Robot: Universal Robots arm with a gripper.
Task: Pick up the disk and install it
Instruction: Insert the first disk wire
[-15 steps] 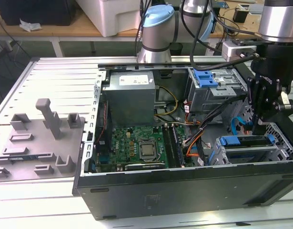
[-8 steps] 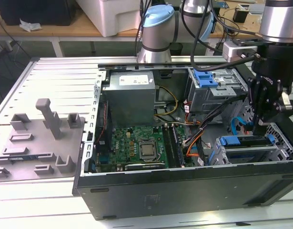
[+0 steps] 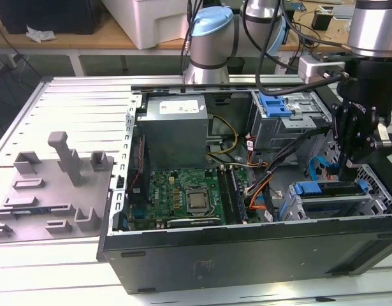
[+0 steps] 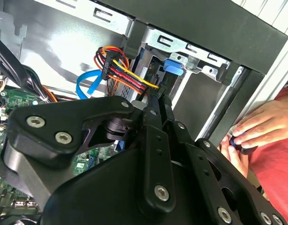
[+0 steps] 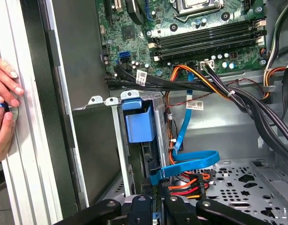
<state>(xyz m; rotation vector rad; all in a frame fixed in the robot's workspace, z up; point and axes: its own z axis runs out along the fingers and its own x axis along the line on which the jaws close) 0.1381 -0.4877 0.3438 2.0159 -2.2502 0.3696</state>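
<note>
- The gripper (image 3: 348,171) is hanging at the right of the exterior view. It is pointing straight down into the open computer case (image 3: 246,255), with its tips just above the drive cage (image 3: 310,210) at lower right.
- Its fingers (image 5: 173,206) are sitting nearly closed in the first wrist view, with a sliver of blue between them. I cannot tell whether they are clamping anything.
- The disk (image 3: 329,189) is sitting in that cage with its blue carrier edge uppermost, probably because it is going in along the cage rails.
- The blue data cable (image 5: 190,164) and the red-and-yellow power leads (image 4: 129,75) are lying beside the bay, within plugging reach.
- A person's hands (image 5: 3,103) are clear of the case, holding a small dark object at the table's edge.
</note>
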